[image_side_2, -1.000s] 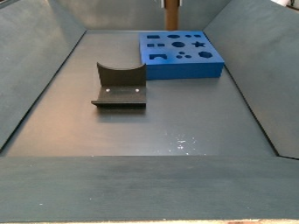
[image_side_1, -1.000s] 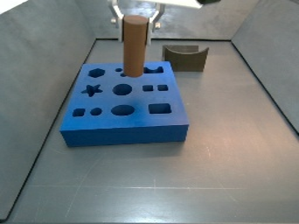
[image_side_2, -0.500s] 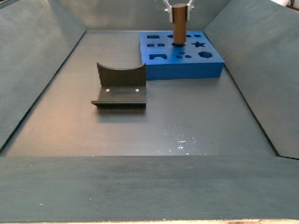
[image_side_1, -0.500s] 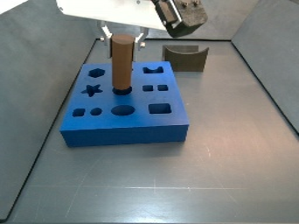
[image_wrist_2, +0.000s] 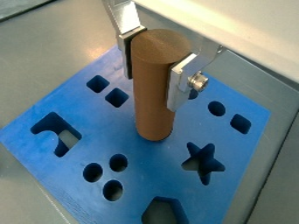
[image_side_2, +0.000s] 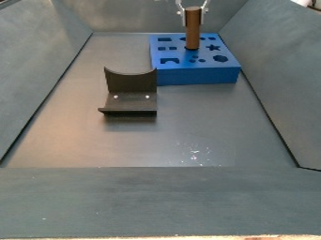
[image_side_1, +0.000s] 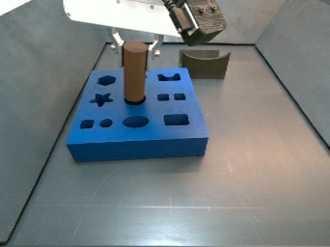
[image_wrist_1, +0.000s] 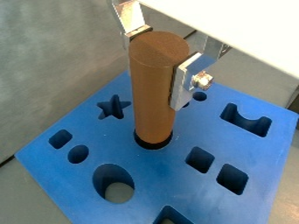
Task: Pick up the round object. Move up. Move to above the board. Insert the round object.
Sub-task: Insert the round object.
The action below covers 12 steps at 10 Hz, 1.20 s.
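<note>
The round object [image_side_1: 133,72] is a brown-orange cylinder peg standing upright on the blue board [image_side_1: 139,145], with its lower end at the mouth of a round hole near the board's middle. My gripper [image_side_1: 133,41] is shut on the peg's upper part from above. Both wrist views show the peg [image_wrist_1: 158,87] [image_wrist_2: 158,87] clamped between the silver fingers of the gripper [image_wrist_1: 160,59] [image_wrist_2: 156,61], with a dark ring round its foot in the board [image_wrist_1: 274,153] [image_wrist_2: 247,185]. In a side view the peg [image_side_2: 193,30] stands on the board [image_side_2: 198,75] under the gripper [image_side_2: 192,9].
The dark fixture with a curved notch [image_side_1: 204,63] [image_side_2: 128,91] stands on the grey floor beside the board. Sloping grey walls [image_side_1: 52,58] enclose the floor. Other holes surround the peg: a star [image_wrist_1: 112,107], circles, squares.
The gripper has moved down with the peg. One second ago the peg hung higher over the board; now its foot is at the mouth of the round hole.
</note>
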Motion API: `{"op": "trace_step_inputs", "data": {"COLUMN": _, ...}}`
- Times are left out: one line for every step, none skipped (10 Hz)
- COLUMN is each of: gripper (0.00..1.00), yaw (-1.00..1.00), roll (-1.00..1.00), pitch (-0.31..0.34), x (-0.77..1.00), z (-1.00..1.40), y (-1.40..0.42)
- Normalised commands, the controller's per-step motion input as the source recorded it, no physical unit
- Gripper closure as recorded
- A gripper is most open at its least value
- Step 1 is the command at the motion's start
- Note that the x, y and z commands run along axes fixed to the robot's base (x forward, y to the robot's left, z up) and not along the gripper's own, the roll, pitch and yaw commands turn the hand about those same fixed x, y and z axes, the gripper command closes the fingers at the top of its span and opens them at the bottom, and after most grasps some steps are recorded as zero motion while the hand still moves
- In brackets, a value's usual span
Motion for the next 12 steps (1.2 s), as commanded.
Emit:
{"op": "trace_step_inputs", "data": {"gripper": 1.0, "yaw": 0.0, "roll": 0.04, "pitch": -0.009, "x": 0.0, "z": -0.18, "y": 0.0}}
{"op": "trace_step_inputs", "data": {"gripper": 1.0, "yaw": 0.0, "roll": 0.25, "pitch": -0.017, "x": -0.04, "z": -0.43, "y": -0.17}}
{"op": "trace_step_inputs", "data": {"gripper": 1.0, "yaw": -0.03, "roll": 0.13, "pitch": -0.08, "x": -0.06, "z": -0.56, "y": -0.12}}
{"op": "trace_step_inputs", "data": {"gripper": 1.0, "yaw": -0.05, "roll": 0.11, "pitch": 0.0, "x": 0.0, "z": -0.43, "y": -0.06}}
{"op": "trace_step_inputs", "data": {"gripper": 1.0, "yaw": -0.02, "roll": 0.0, "pitch": 0.023, "x": 0.0, "z": -0.06, "y": 0.0}}
{"op": "trace_step_inputs", "data": {"gripper": 1.0, "yaw": 0.0, "roll": 0.0, "pitch": 0.0, "x": 0.0, "z": -0.03, "y": 0.0}}
{"op": "trace_step_inputs", "data": {"gripper": 1.0, "yaw": -0.3, "roll": -0.12, "pitch": -0.137, "x": -0.35, "z": -0.26, "y": -0.03}}
{"op": "trace_step_inputs", "data": {"gripper": 1.0, "yaw": -0.42, "roll": -0.18, "pitch": -0.223, "x": -0.34, "z": -0.33, "y": -0.22}}
{"op": "trace_step_inputs", "data": {"gripper": 1.0, "yaw": -0.29, "roll": -0.42, "pitch": -0.426, "x": -0.14, "z": -0.26, "y": -0.04}}
{"op": "trace_step_inputs", "data": {"gripper": 1.0, "yaw": -0.33, "roll": -0.49, "pitch": -0.511, "x": -0.25, "z": -0.19, "y": 0.0}}
{"op": "trace_step_inputs", "data": {"gripper": 1.0, "yaw": -0.1, "roll": -0.02, "pitch": -0.209, "x": -0.24, "z": 0.0, "y": -0.05}}
{"op": "trace_step_inputs", "data": {"gripper": 1.0, "yaw": 0.09, "roll": 0.2, "pitch": 0.0, "x": -0.11, "z": -0.02, "y": -0.01}}
